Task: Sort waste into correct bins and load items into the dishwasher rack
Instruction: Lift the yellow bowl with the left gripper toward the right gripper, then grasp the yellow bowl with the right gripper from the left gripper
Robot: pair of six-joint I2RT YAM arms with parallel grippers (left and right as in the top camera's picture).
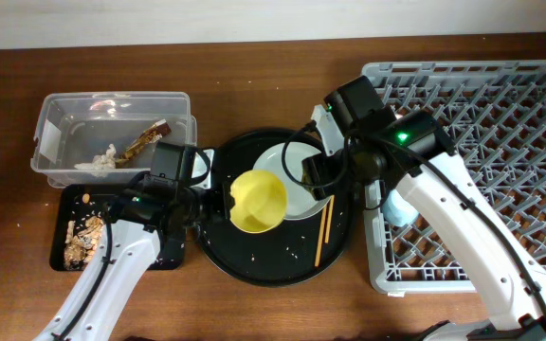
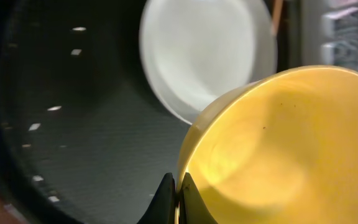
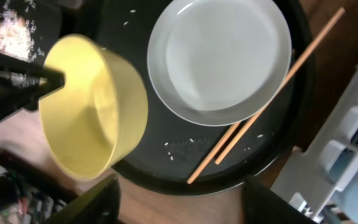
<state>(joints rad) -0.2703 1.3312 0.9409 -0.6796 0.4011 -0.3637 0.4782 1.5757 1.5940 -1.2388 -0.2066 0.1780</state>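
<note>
Wood table (image 1: pixel 254 57) | L end effector (image 2: pixel 176 196) pinches yellow bowl (image 1: pixel 259 201) rim | R end effector (image 3: pixel 179 200) spread

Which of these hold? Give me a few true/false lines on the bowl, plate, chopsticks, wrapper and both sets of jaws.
1. Left jaws grip the bowl by its rim. True.
2. The plate holds food. False: it is empty.
3. The chopsticks lie in the rack. False: they lie on the round tray, beside the plate.
4. The wrapper is in the tub. True.
5. Right jaws hold the plate. False: they are open and hold nothing.
</note>
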